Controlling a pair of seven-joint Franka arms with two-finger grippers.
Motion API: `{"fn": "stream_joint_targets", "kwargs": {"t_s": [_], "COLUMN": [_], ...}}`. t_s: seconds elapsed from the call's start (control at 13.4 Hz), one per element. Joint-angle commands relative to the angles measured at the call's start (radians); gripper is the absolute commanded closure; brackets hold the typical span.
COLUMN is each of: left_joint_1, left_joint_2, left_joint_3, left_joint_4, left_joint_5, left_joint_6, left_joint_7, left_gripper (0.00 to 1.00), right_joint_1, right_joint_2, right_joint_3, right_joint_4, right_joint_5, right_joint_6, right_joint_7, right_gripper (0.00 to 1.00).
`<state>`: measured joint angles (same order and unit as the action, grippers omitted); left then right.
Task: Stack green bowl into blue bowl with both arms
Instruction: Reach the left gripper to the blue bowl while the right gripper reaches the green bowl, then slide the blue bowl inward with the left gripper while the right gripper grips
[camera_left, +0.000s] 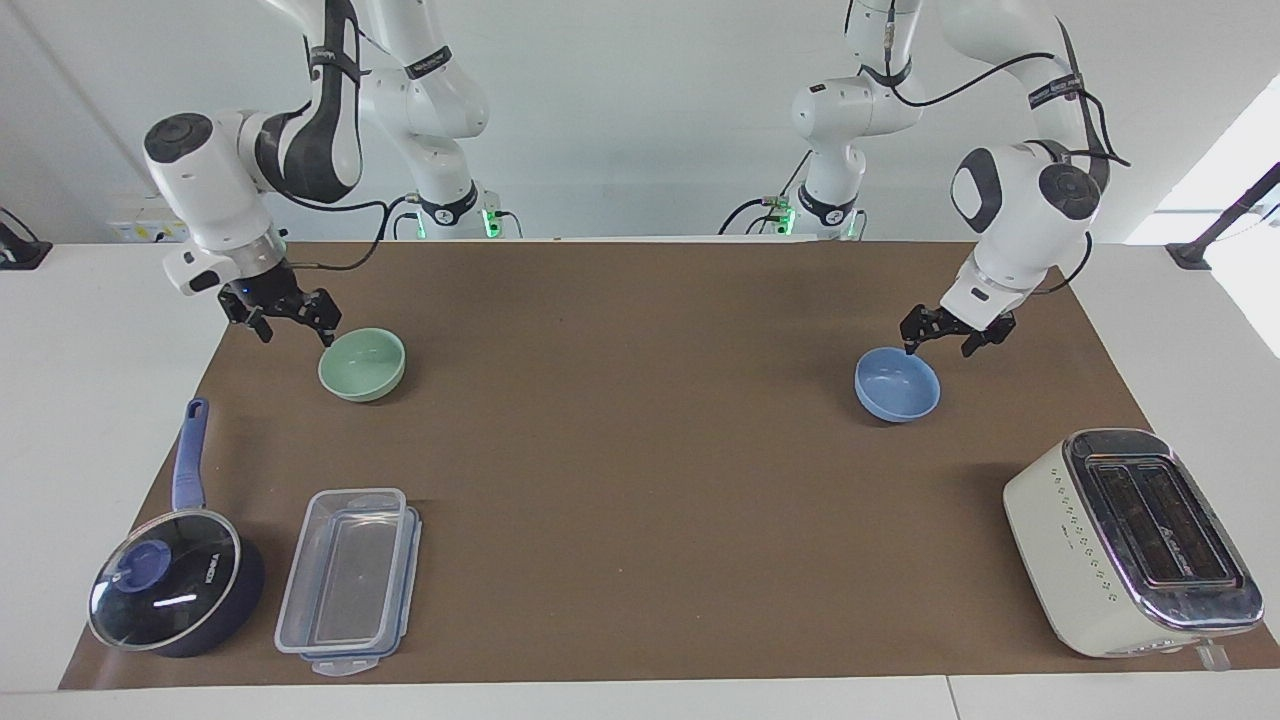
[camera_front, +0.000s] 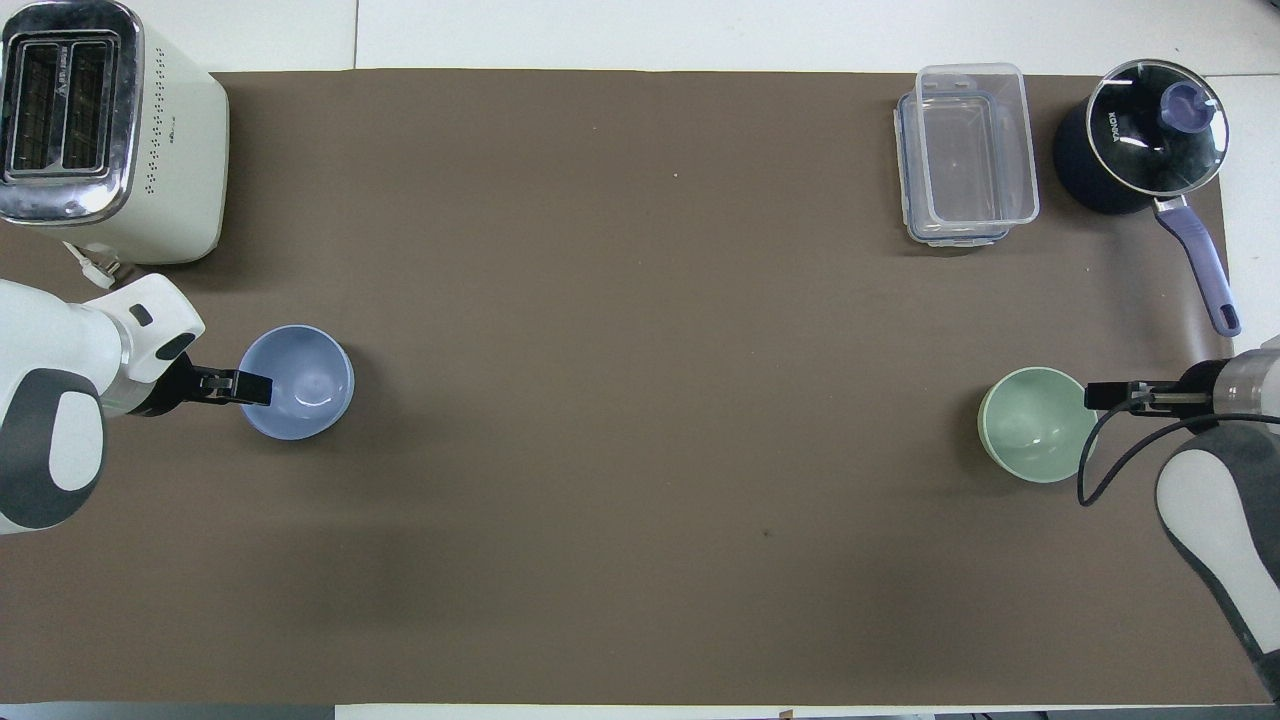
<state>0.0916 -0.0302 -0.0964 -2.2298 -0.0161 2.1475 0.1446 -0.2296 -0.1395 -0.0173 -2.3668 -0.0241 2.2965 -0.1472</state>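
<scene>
On a brown mat, between toaster (camera_left: 1130, 540) and saucepan (camera_left: 175, 585), both bowls sit well apart, unstacked. Right gripper (camera_left: 295, 328), fingers spread, hangs at the green bowl (camera_left: 362, 364) rim; left gripper (camera_left: 945, 338), spread, at the blue bowl (camera_left: 897, 384) rim. Neither bowl appears grasped yet.

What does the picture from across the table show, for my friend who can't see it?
Two white robot arms reach down, the right gripper open at the rim of the green bowl and the left gripper open at the rim of the blue bowl. The bowls sit far apart on a brown mat.
</scene>
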Motion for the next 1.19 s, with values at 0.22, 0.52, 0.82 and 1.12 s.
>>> {"fn": "stream_joint_targets", "kwargs": {"t_s": [0.22,0.52,0.82,1.12], "left_joint_1": [0.004,0.007,0.01,0.013], "left_joint_2": [0.071,0.096,0.101,0.134], "left_joint_3": [0.0,0.0,0.0,-0.002], "left_joint_4": [-0.031,-0.031,-0.019,0.067], "left_joint_5": [-0.015,-0.015,-0.015,-0.016], "left_joint_6": [0.127,0.147,0.15,0.079], "left_joint_7": [0.078,0.133,0.136,0.112], "left_gripper": [0.12,0.29,1.0,1.0], "right_joint_1": [-0.033,-0.034,-0.056,-0.066], "right_joint_2": [0.058,0.049,0.041,0.054], "right_joint_3": [0.008,0.008,0.008,0.01], "right_joint_4": [-0.094,-0.118,-0.134,-0.111], "right_joint_5": [0.013,0.013,0.013,0.015], "right_joint_6": [0.124,0.123,0.118,0.144], "right_joint_7": [-0.031,-0.086,-0.199,-0.195], "right_gripper": [0.04,0.11,1.0,1.0]}}
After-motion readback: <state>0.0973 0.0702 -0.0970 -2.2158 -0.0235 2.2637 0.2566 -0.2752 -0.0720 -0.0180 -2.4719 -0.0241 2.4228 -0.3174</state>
